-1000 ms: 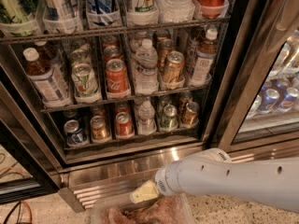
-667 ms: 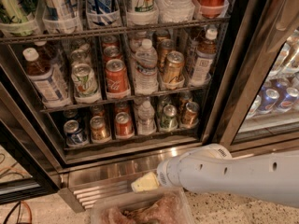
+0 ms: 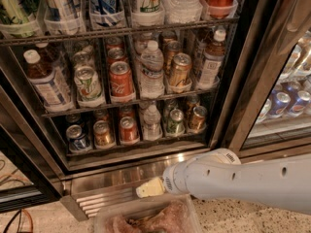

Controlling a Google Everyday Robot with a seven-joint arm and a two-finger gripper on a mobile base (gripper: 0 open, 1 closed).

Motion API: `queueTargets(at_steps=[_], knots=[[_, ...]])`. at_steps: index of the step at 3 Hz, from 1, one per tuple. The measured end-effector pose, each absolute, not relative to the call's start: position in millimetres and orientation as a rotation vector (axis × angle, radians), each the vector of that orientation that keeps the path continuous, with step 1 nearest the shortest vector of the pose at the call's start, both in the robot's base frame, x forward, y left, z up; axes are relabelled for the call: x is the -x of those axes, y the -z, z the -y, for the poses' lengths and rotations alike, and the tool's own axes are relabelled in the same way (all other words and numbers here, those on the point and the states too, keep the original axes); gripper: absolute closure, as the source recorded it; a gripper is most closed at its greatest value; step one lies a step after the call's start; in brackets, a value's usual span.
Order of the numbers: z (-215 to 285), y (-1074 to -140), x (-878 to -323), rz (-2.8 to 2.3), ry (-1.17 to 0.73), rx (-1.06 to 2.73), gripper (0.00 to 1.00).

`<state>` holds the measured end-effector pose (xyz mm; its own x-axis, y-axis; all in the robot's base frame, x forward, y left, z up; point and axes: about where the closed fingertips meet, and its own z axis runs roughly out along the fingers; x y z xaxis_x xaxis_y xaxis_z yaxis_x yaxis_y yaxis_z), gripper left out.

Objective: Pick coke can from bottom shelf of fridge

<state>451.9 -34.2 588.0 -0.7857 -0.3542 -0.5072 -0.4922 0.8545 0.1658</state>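
The coke can [image 3: 129, 129] is a small red can with a silver top. It stands on the bottom shelf [image 3: 146, 148] of the fridge [image 3: 233, 106], third from the left in the front row. A gold-brown can [image 3: 103, 133] is on its left and a clear water bottle [image 3: 152, 122] on its right. My gripper [image 3: 149, 188] is at the end of the white arm [image 3: 243, 181]. It is low in front of the fridge's ribbed steel base [image 3: 107, 188], below and slightly right of the coke can, well apart from it.
A larger red can [image 3: 120, 79] stands on the rack above, among green, gold and bottled drinks. A blue-and-silver can [image 3: 77, 139] is at the bottom shelf's left. A second cooler with blue cans [image 3: 286, 103] is at the right. A blurred clear bin [image 3: 146, 220] lies under the gripper.
The arm and gripper have risen a little in front of the steel base. The cans in the fridge have not moved.
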Motion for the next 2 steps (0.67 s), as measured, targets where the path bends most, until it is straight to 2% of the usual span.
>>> queueTargets(at_steps=[2], knots=[[14, -594, -483, -2.429, -0.382, 0.724, 0.00]])
